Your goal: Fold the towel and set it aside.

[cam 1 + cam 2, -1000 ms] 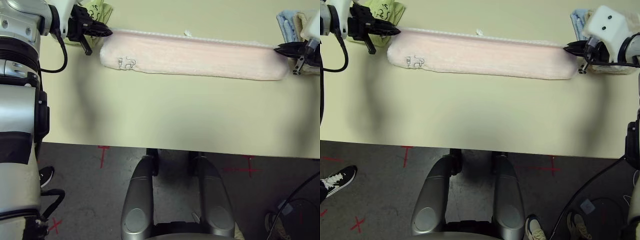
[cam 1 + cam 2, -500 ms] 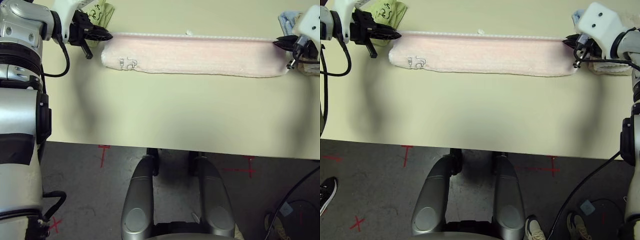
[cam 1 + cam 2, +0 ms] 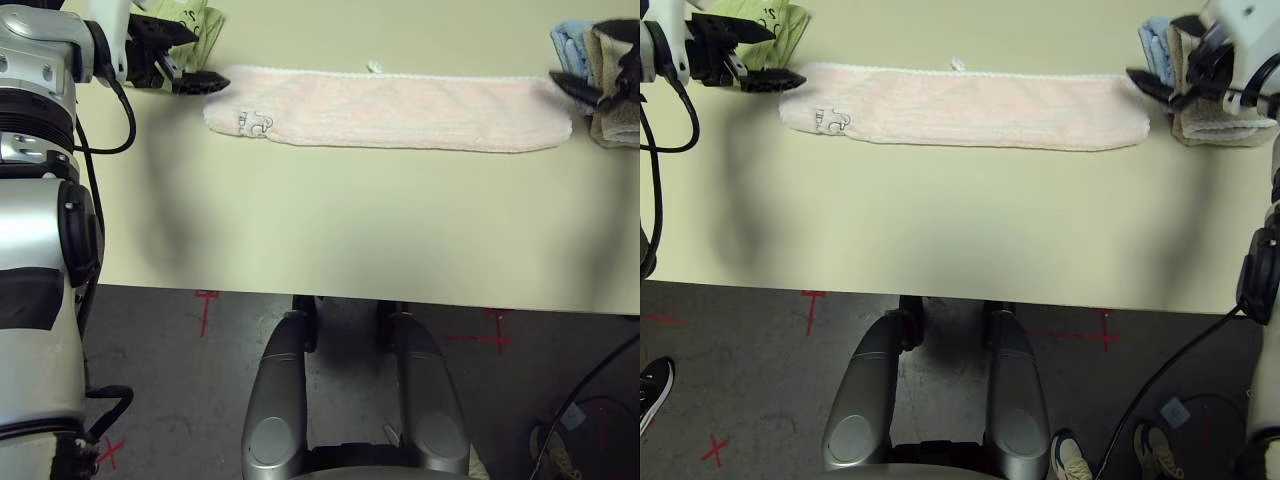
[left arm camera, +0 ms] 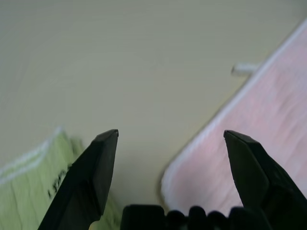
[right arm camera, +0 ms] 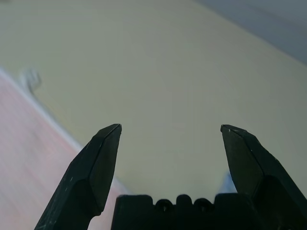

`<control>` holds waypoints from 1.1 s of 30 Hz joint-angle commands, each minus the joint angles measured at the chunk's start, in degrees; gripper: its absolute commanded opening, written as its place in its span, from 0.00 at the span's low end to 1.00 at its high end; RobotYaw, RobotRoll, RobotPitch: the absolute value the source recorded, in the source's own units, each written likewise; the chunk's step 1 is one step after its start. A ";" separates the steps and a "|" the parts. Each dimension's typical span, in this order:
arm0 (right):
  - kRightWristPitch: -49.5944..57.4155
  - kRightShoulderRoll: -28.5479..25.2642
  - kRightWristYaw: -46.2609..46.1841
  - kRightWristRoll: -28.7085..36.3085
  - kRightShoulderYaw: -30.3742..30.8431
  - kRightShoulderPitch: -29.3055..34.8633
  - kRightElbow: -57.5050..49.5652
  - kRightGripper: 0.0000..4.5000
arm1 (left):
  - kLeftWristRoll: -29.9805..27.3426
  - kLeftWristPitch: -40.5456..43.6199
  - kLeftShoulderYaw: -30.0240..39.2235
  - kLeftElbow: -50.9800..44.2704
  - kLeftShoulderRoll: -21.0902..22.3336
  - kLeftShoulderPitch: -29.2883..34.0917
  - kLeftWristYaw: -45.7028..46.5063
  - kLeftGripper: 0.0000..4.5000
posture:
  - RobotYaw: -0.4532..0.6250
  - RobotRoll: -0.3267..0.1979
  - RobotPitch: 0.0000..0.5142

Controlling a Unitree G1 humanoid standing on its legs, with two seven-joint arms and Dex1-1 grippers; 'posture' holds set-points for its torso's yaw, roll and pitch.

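- The pale yellow-green table is lying bare along its near edge, right above the robot's body.
- Farther back, the pale pink terry towel with white scalloped edging is lying flat as one long folded strip running left to right, its small embroidered motif showing near the left end.
- The left gripper is hovering just off the strip's left end, black fingers spread wide and holding nothing; its wrist view is catching the towel's rounded corner between them.
- The right gripper is hanging by the right end, jaws gaping just as wide, gripping nothing.
- A light green towel with black print is sitting behind the left gripper.
- At the far right, a light blue folded towel and a beige folded towel are resting side by side, just beside the pink strip.
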 commanded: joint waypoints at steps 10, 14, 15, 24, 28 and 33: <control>27.19 9.52 -3.69 12.57 -6.96 10.02 -16.32 1.00 | -8.02 -10.23 6.44 -7.25 -7.73 13.71 -5.82 0.99 | 0.45 0.62 0.85; 32.29 11.15 -6.44 15.38 -8.02 11.79 -21.14 1.00 | -7.88 -14.40 5.66 -7.65 -9.19 16.13 -8.22 0.99 | 0.45 0.62 0.85; 33.00 11.06 -6.03 15.71 -7.85 12.06 -21.87 1.00 | -7.86 -15.06 5.27 -7.88 -9.45 16.61 -9.76 0.99 | 0.45 0.62 0.85; 46.36 4.79 0.11 18.76 -7.27 14.92 -26.16 1.00 | -7.42 -14.50 3.50 -7.43 -8.72 18.76 -21.59 0.99 | 0.42 0.62 0.86; 67.16 2.88 -6.85 27.65 -14.34 16.14 -31.41 1.00 | -7.12 -14.35 2.73 -7.82 -8.38 19.31 -23.52 0.99 | 0.43 0.62 0.85; 88.08 0.42 -15.62 37.11 -27.91 25.38 -39.47 1.00 | -7.47 -13.58 2.15 -8.85 -8.14 20.28 -24.32 0.99 | 0.42 0.62 0.84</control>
